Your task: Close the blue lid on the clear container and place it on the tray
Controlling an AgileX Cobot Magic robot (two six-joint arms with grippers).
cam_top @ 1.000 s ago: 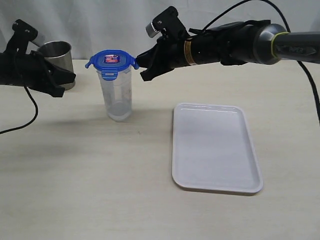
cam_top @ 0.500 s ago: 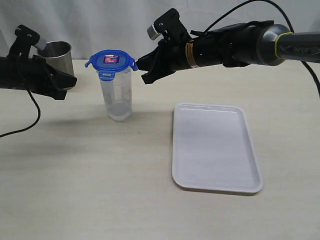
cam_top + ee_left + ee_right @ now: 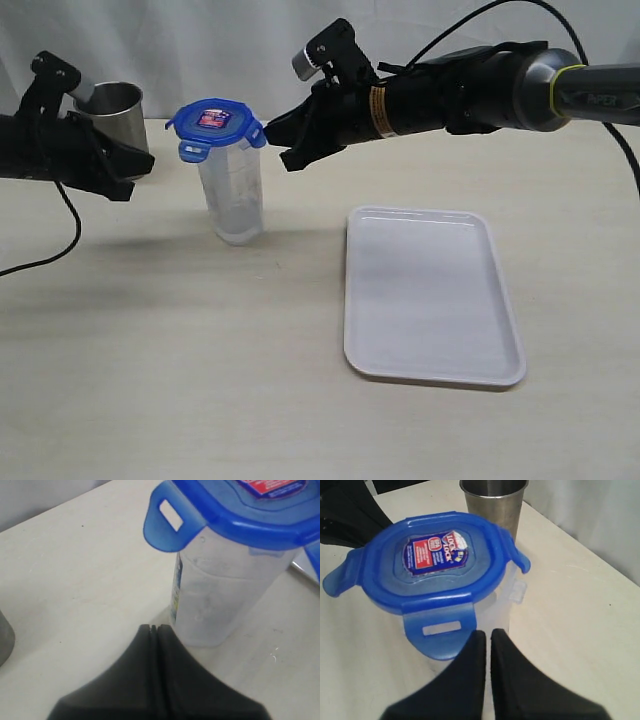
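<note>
Now that my right claw [image 3: 485, 639], jaws together, has tipped the blue lid [image 3: 214, 121] askew, the clear container [image 3: 234, 195] stays unsealed.

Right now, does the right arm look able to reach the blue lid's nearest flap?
Probably yes: the right hand, shut, sits just beside the blue lid, with nothing between its tips and the flap facing it.

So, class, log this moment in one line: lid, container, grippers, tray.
blue lid: on clear container, flaps out | right gripper: shut, by a flap | left gripper: shut, apart | tray: without container
</note>
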